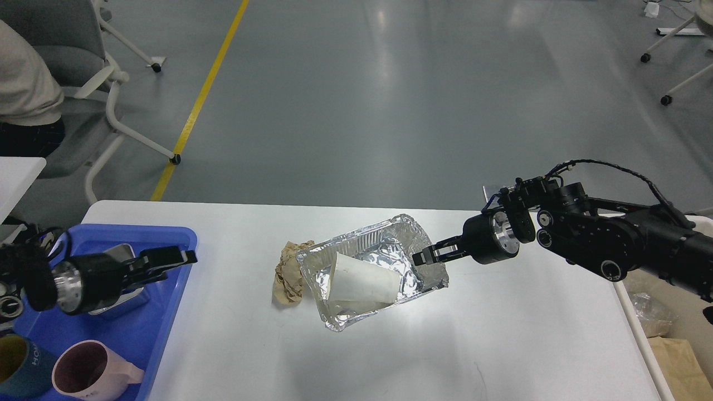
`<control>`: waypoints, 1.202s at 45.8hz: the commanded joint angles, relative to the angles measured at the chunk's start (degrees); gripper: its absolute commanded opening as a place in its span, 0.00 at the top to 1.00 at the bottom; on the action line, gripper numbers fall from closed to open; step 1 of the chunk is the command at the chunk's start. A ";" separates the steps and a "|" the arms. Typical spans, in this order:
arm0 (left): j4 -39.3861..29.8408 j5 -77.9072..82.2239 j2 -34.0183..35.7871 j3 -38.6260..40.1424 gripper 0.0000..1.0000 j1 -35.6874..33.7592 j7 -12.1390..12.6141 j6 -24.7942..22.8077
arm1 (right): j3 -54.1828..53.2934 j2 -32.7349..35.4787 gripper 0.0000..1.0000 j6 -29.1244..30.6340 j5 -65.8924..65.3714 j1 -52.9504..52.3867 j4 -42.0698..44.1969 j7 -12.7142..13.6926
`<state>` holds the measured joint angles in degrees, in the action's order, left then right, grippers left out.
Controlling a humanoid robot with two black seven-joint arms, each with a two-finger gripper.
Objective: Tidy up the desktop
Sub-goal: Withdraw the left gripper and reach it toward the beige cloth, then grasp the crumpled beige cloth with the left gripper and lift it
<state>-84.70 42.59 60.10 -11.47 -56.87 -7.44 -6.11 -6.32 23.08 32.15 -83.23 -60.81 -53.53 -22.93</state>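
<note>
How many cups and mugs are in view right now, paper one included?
3. A white paper cup lies on its side in the foil tray. A pink mug and a dark teal mug stand in the blue tray; its cut-off part could hide more.

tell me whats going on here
A two-armed robot is tidying a white desktop. Its right gripper is at the right rim of a foil tray in the middle of the table, apparently pinching it. A white paper cup lies on its side inside the tray, and crumpled brown paper sits beside its left edge. The left gripper hovers over a blue tray holding two mugs.
</note>
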 commanded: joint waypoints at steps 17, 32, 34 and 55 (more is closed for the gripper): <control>27.47 13.56 -30.30 -1.01 0.04 0.79 -0.65 0.84 | -0.18 0.21 1.00 -0.24 0.00 0.17 0.01 -0.10; 41.89 15.68 -43.66 -4.61 0.04 1.06 -2.40 2.24 | -0.53 0.29 1.00 -0.33 0.08 0.61 0.01 -0.10; 43.29 15.68 -44.72 -5.58 0.04 1.06 -2.49 2.85 | -0.53 0.56 1.00 -0.33 0.08 0.61 -0.08 -0.10; 55.43 15.33 -51.75 -9.45 0.57 4.31 -5.13 2.33 | -0.88 0.91 1.00 -0.51 0.17 0.96 -0.08 -0.18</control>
<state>-32.66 58.06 9.91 -20.84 -53.80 -12.32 -3.39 -7.19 23.99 31.66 -83.15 -59.86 -53.62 -23.11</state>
